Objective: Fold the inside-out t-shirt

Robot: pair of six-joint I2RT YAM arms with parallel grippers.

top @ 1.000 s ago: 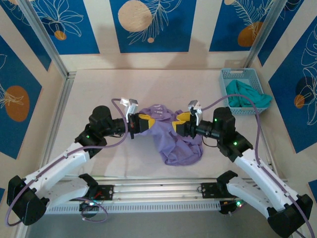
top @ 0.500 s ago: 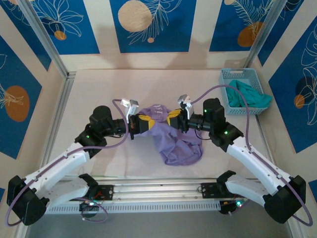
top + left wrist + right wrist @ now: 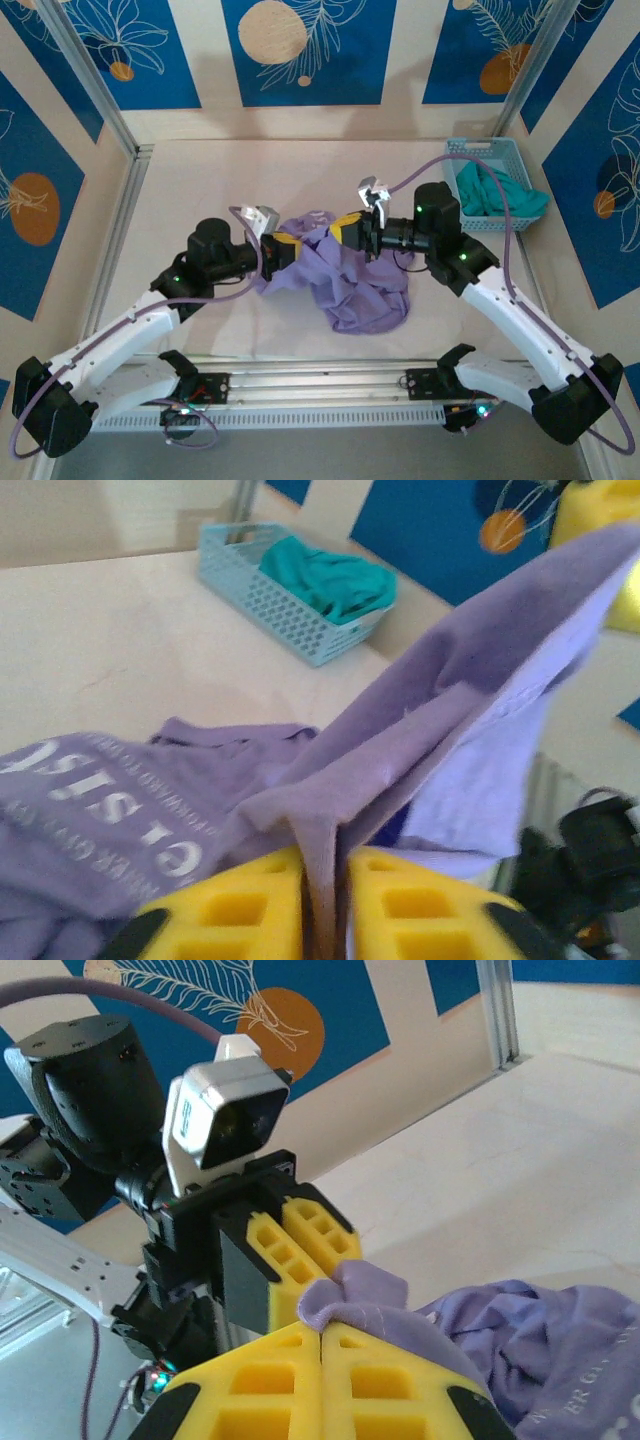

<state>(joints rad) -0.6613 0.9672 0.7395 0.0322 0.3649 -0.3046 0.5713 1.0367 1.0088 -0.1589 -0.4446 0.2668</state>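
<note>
A light blue mesh basket (image 3: pixel 482 148) holding a crumpled teal-green garment (image 3: pixel 497 193) sits at the far right corner of the pale bench (image 3: pixel 200 180), beneath blue leaf-patterned wall panels (image 3: pixel 345 60).

Probably a robotics lab cell: aluminium frame posts (image 3: pixel 95 90), blue printed wall panels (image 3: pixel 340 60), and a pale desk (image 3: pixel 200 180) with a mounting rail (image 3: pixel 320 385).

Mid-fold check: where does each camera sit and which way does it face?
Top external: above and behind the bases, looking down at the table; both arms, left gripper, right gripper, t-shirt.
Left wrist: low, facing the basket; own fingers pinch the t-shirt.
Right wrist: faces the left gripper; own fingers pinch cloth.
Shared: both wrist views show the t-shirt's lettering.
</note>
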